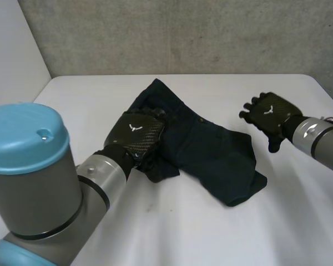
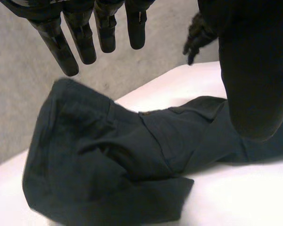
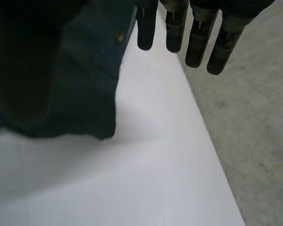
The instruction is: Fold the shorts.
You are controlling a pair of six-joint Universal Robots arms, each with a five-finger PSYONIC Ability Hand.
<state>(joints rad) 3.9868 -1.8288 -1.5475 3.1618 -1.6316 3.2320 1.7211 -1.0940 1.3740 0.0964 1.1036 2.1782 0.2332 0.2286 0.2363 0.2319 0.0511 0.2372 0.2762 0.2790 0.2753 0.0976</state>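
Observation:
Dark navy shorts [image 1: 216,155] lie crumpled on the white table [image 1: 183,238], one part bunched over at the left end. My left hand [image 1: 136,133] hovers over that bunched left end, open, with its fingers [image 2: 85,35] straight above the cloth [image 2: 108,155] and holding nothing. My right hand [image 1: 269,113] hangs to the right of the shorts, apart from them. It is open too, its fingers [image 3: 179,28] straight over the bare table, with the shorts' right edge [image 3: 85,80] beside its thumb.
A grey wall [image 1: 183,33] stands behind the table. The table's back edge [image 3: 203,132] runs near my right hand, with the grey wall [image 3: 259,117] beyond it. Bare tabletop lies in front of the shorts and to their right.

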